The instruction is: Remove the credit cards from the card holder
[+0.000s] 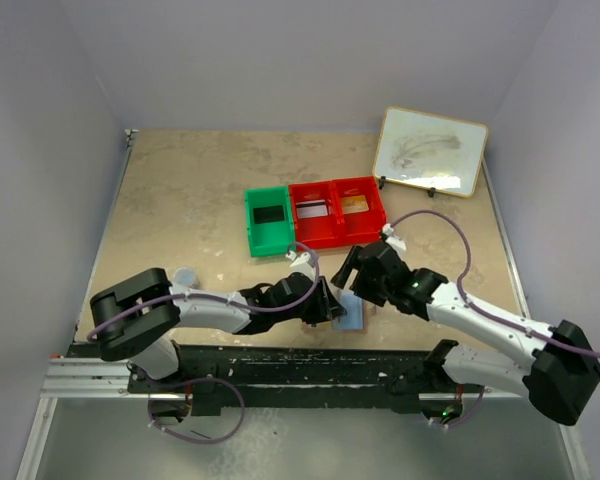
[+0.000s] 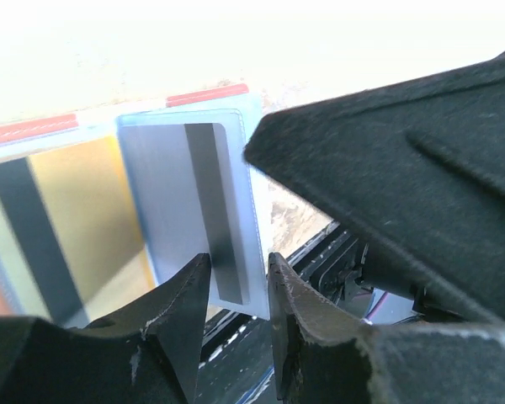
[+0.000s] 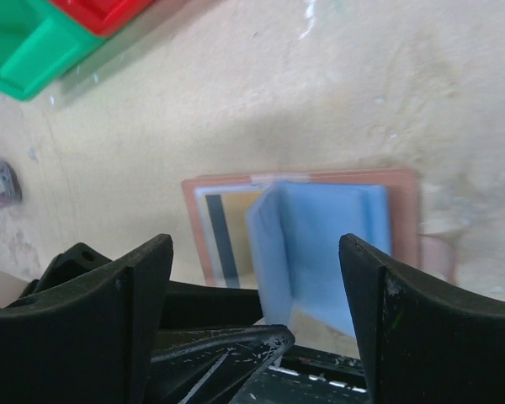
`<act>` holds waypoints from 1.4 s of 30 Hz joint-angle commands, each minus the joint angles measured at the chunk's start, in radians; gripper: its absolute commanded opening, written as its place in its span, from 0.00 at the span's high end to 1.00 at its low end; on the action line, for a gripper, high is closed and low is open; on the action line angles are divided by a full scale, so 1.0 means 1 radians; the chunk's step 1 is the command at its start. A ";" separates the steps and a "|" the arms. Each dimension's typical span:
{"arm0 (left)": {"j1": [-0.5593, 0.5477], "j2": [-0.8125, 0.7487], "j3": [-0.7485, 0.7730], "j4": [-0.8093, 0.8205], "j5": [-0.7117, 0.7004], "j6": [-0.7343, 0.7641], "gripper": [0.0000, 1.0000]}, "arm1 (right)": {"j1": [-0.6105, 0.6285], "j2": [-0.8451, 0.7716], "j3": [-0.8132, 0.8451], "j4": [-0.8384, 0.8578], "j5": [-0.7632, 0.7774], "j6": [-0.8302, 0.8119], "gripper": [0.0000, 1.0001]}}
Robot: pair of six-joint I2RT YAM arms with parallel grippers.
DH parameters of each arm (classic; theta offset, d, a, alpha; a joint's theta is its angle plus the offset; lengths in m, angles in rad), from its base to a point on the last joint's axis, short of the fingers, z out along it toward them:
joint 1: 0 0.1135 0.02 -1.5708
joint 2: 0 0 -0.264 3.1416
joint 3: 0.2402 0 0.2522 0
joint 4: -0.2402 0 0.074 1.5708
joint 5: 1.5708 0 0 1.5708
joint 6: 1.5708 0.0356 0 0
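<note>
The card holder (image 1: 352, 318) lies open at the table's near edge, tan outside (image 3: 404, 210) and pale blue inside. One blue sleeve page (image 3: 320, 244) stands up from it. It holds a white-grey credit card (image 2: 164, 194) with a black stripe. A gold-yellow credit card (image 2: 84, 210) sits in the sleeve beside it. My left gripper (image 2: 236, 268) (image 1: 332, 308) has its fingers slightly apart, flanking that page's lower corner. My right gripper (image 3: 254, 244) (image 1: 352, 282) hovers wide open above the holder with nothing in it.
A green bin (image 1: 250, 232) with a black card and two red bins (image 1: 337, 238) with cards stand behind the holder. A framed whiteboard (image 1: 430, 150) leans at the back right. A small grey object (image 1: 184, 274) lies to the left. The black base rail (image 1: 280, 360) runs just below the holder.
</note>
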 commanded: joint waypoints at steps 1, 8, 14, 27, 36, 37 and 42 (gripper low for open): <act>-0.020 0.049 0.083 0.042 0.057 0.051 0.68 | -0.037 -0.112 -0.024 -0.111 0.076 0.035 0.18; -0.046 0.078 0.145 -0.021 0.035 0.085 0.66 | -0.043 -0.265 -0.112 -0.074 0.039 0.074 0.22; -0.047 0.004 0.117 -0.080 -0.031 0.086 0.66 | -0.043 -0.278 -0.151 -0.021 -0.002 0.082 0.24; -0.045 -0.301 -0.009 -0.369 -0.333 0.021 0.64 | -0.042 -0.187 -0.186 0.251 -0.205 0.003 0.32; -0.043 -0.318 -0.035 -0.411 -0.346 -0.018 0.69 | -0.042 -0.045 -0.216 0.435 -0.332 -0.029 0.44; -0.043 -0.319 -0.034 -0.408 -0.346 -0.018 0.69 | -0.043 -0.030 -0.218 0.450 -0.334 -0.027 0.45; -0.043 -0.305 -0.013 -0.422 -0.350 -0.006 0.69 | -0.042 0.039 -0.216 0.489 -0.351 -0.030 0.46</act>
